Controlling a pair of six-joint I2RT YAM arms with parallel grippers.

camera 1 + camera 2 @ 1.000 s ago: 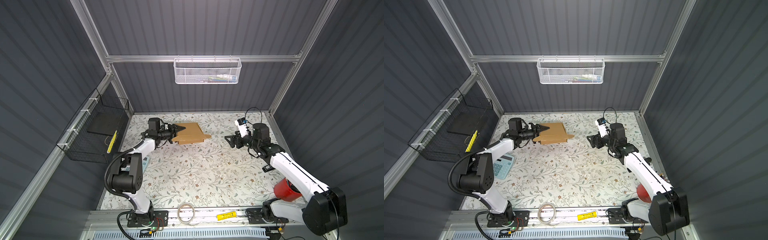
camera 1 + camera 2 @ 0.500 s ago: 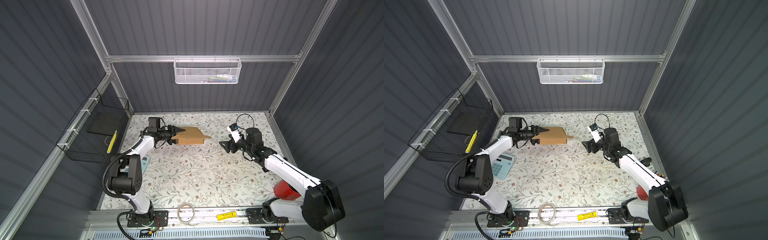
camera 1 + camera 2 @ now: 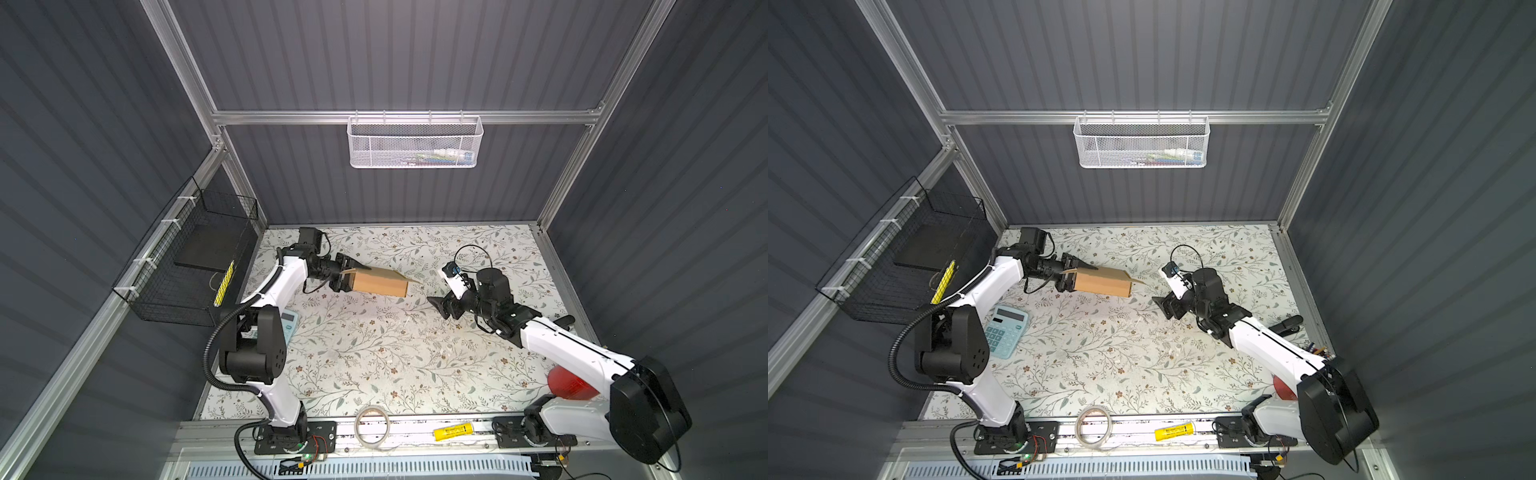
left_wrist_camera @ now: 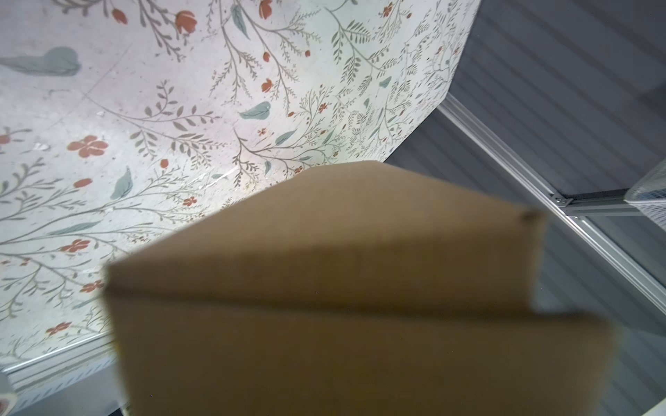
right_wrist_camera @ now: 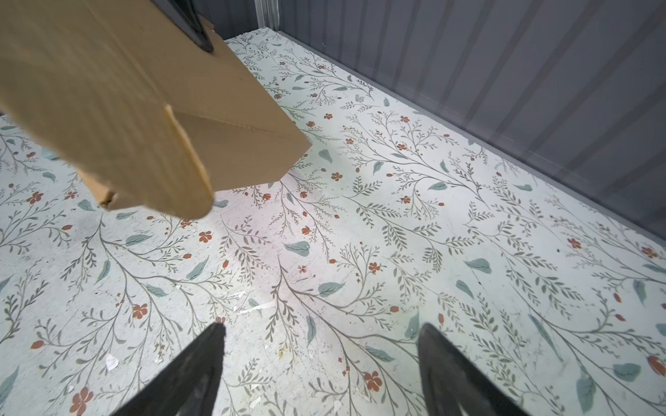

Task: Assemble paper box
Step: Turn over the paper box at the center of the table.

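We see the left gripper (image 3: 353, 277) clamped on the paper box (image 3: 380, 282) over the table, slightly left of ctr & toward the back (image 3: 374, 353), w/ one finger on top of the cardboard & the other under it, gripping the end nearest the arm. In both top views the box sticks out from the jaws toward the table ctr. It is partly folded, w/ a flap poking out at its free end, & looks held above the floral surface w/ a shadow beneath. The left wrist cam gives us only the box (image 4: 342, 306) as blurred brown cardboard filling the lower frame, hiding the fingers. The right gripper (image 3: 438, 306) is near the box's free end but apart from it, jaws spread w/ nothing btwn them. The right wrist cam shows its fingertips (image 5: 207, 349) wide apart over bare table, w/ the box (image 5: 108, 90) ahead. Elsewhere: a calculator (image 3: 1005, 330) by the left arm's base, a tape roll (image 3: 372, 426) & a yellow tube-like item (image 3: 453, 432) on the front rail, a white mesh basket (image 3: 415, 143) on the back wall, & a black wire basket (image 3: 187, 266) on the left wall.
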